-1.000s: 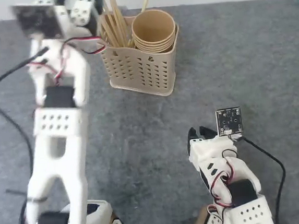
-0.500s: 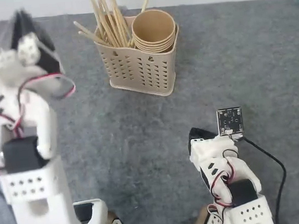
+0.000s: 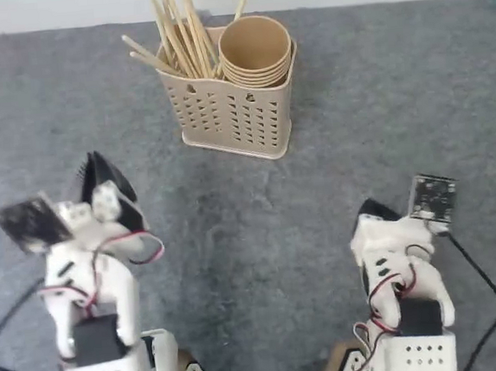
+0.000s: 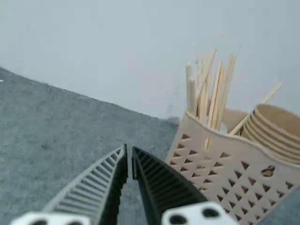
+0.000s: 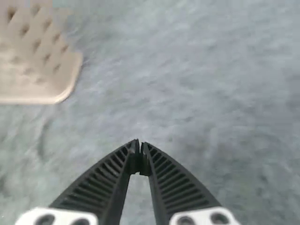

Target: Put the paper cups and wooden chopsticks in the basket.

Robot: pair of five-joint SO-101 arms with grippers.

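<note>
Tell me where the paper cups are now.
In the high view, the paper cups stand in the right part of the basket, next to the wooden chopsticks, at the far side of the table.

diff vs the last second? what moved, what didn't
The left arm pulled away from the beige perforated plastic basket back toward its base. The left gripper now sits over the grey carpet, fingers shut, empty. The right gripper shifted slightly to the right, also shut. Basket, stacked paper cups and wooden chopsticks stayed put.
</note>
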